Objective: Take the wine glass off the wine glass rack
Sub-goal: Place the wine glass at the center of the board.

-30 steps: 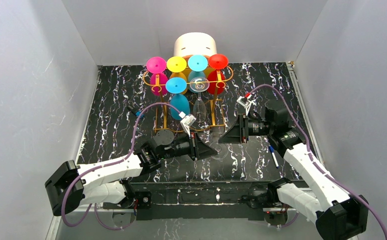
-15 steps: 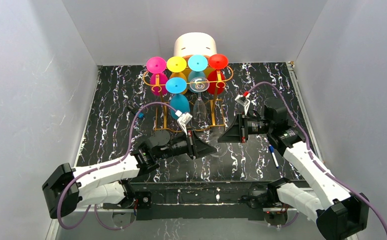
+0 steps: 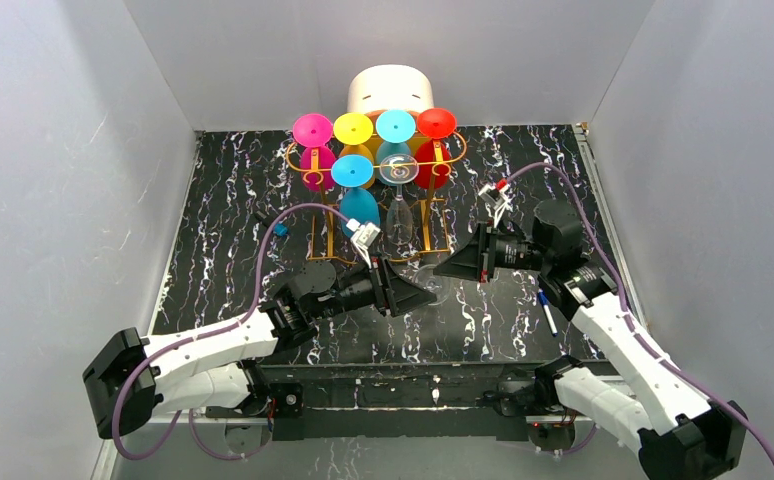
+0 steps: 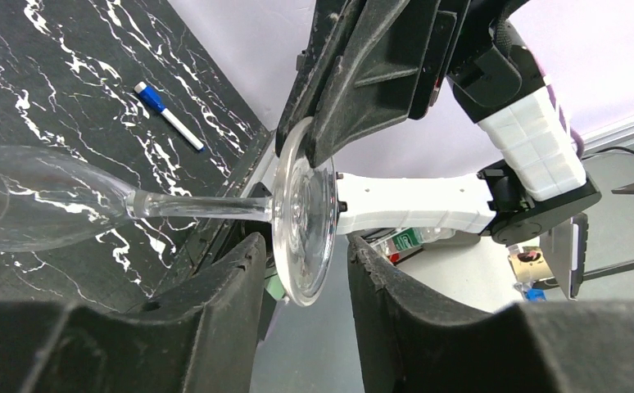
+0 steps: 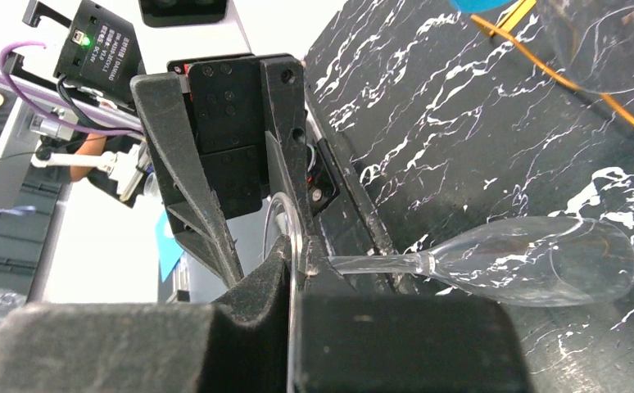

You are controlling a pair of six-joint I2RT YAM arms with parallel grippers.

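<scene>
Right gripper [image 5: 292,255] clamped on foot rim of clear wine glass [image 5: 535,260]; left gripper [image 4: 305,246] parted, straddling foot. Light, slick, brittle: stem likely the safer hold.

L claw [image 4: 304,248] agape, R claw [image 5: 295,260] clamped tight

The table [image 3: 223,200] has a black top veined in white, walled in by pale panels. The gold wire rack [image 3: 430,222] stands on it toward the far middle. A white round box [image 3: 391,88] sits just behind the rack at the back edge. A blue-capped pen [image 3: 547,312] lies near the right edge. A small blue item [image 3: 279,229], too small to identify, lies left of the rack.
</scene>
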